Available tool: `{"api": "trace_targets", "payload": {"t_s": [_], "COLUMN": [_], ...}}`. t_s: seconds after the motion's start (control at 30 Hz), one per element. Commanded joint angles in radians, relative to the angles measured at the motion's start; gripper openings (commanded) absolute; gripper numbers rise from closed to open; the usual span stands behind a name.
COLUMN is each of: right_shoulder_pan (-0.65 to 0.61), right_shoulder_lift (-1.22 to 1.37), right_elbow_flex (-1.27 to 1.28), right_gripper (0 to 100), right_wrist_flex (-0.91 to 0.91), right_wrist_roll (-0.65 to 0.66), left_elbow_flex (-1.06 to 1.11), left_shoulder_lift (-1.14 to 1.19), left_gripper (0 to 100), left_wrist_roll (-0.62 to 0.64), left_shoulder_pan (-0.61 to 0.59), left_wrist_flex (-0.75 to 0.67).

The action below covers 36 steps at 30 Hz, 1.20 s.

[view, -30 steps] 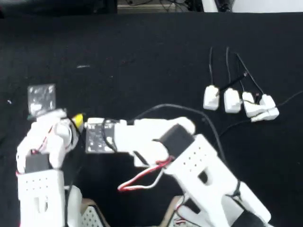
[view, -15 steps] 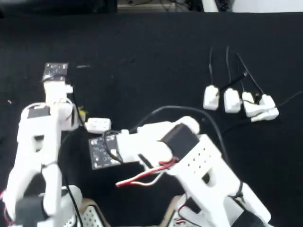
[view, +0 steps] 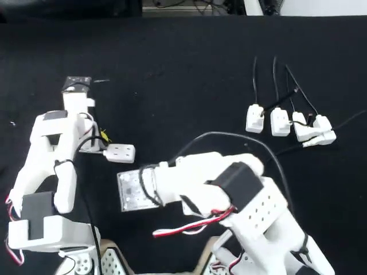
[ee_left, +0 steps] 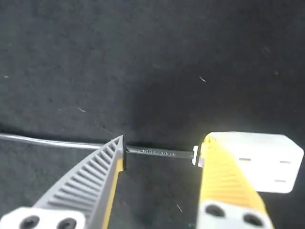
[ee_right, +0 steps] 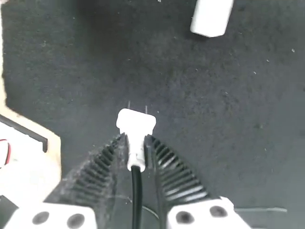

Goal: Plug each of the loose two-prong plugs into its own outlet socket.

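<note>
White plug (ee_right: 136, 125) sits pinched between right fingers (ee_right: 102, 166); left fingers (ee_left: 93, 179) spread.

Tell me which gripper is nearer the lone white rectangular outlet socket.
Left. The left gripper sits open right beside the socket; the right gripper, clamping a white two-prong plug, is farther off.

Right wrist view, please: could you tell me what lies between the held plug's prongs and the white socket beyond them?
Bare black cloth lies between the plug and the socket; nothing sits on that stretch, as the right wrist view shows.
</note>
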Motion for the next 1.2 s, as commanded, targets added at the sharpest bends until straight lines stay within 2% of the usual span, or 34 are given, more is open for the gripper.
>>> {"api": "trace_targets", "payload": {"t_s": [0.0,0.27,0.37,0.5,0.6,0.77,1.0,1.17], "right_shoulder_pan": [0.074,0.166,0.172,0.166,0.167,0.166,0.166,0.166], "right_shoulder_lift": [-0.03,-0.036,-0.038,-0.091,-0.133,-0.183,-0.262,-0.272], "right_elbow_flex": [-0.039,0.065,0.068,0.068,0.101,0.206,0.228,0.228], "right_gripper": [1.0,1.0,1.0,1.0,1.0,1.0,1.0,1.0], "right_wrist_flex": [0.026,0.025,0.026,0.026,0.028,0.021,0.023,0.023], "right_wrist_roll": [0.015,0.112,0.118,0.118,0.118,0.118,0.118,0.118], "left_elbow_flex": [-0.042,0.041,0.053,0.041,0.047,0.065,0.005,0.035], "left_shoulder_lift": [-0.041,-0.158,-0.209,-0.299,-0.339,-0.278,-0.123,-0.092], "left_gripper": [26,26,26,26,26,26,26,26], "left_wrist_roll": [-0.006,-0.005,-0.011,-0.018,-0.087,-0.123,-0.166,-0.16], "left_shoulder_pan": [0.073,0.191,0.173,0.091,0.051,-0.012,-0.015,0.015], "left_wrist_flex": [0.095,0.183,0.183,0.192,0.209,0.124,0.253,0.222]}}
